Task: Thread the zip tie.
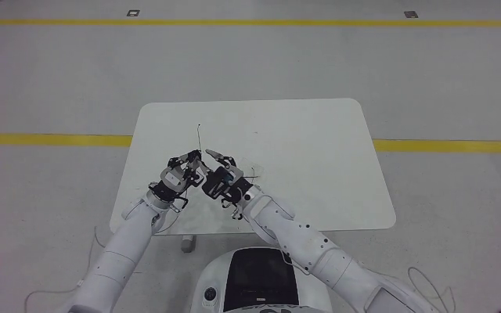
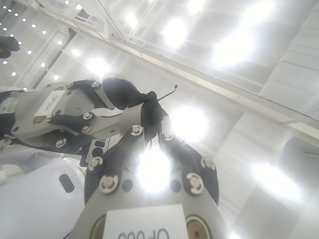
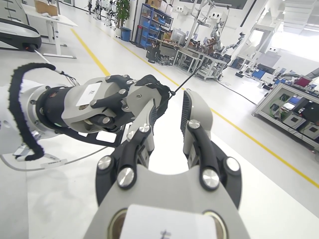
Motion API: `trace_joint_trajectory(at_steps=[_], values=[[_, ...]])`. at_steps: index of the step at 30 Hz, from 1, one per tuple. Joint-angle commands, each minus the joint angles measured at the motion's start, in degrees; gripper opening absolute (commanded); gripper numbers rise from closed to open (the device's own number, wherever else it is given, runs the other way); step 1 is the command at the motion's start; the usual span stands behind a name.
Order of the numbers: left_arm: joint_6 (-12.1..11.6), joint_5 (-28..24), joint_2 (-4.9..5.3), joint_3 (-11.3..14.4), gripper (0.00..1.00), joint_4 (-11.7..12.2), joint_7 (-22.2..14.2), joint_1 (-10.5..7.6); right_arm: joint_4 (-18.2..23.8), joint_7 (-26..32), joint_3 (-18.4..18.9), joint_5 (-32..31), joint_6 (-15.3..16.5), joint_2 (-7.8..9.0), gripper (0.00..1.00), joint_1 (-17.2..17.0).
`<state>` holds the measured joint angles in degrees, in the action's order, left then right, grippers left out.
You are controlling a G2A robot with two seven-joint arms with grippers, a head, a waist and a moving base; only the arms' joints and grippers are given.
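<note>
Table (image 1: 313,156): white, rounded corners, standing on a pale grey floor marked with yellow lines (image 1: 235,22).
Zip tie (image 3: 185,80): thin black strip held above the table, free tail pointing away from the robot.
Left gripper (image 3: 165,95): clenched on the zip tie's end.
Right gripper (image 3: 172,105): released, fingers spread, one beside the left gripper's tips.
Room: workshop with benches, blue shelving (image 3: 152,18), potted plant (image 3: 122,1).

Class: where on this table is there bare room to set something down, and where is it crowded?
The table is bare across its right half and along the far edge. It is crowded near the front left, where the left tool and right tool meet at the zip tie.
</note>
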<state>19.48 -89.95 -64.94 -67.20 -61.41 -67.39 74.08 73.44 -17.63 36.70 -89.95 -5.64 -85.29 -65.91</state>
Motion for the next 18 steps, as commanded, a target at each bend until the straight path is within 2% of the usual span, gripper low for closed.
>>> trace_joint_trajectory(at_steps=[1,3,4,18], values=[[0.0,0.0,0.00,0.0,0.00,0.0,0.0,0.00,-0.1,0.2,0.0,0.0,0.0,-0.13,0.14,0.0],[0.0,0.0,0.00,0.0,0.00,0.0,0.0,0.00,-0.2,0.3,0.1,0.0,0.0,-0.22,0.07,0.1],[0.0,0.0,0.00,0.0,0.00,0.0,0.0,0.00,-0.2,0.3,0.1,0.0,-0.1,-0.26,0.00,0.1],[0.0,0.0,0.00,0.0,0.00,0.0,0.0,0.00,0.0,0.5,0.2,0.0,-1.2,0.45,0.00,0.1]])
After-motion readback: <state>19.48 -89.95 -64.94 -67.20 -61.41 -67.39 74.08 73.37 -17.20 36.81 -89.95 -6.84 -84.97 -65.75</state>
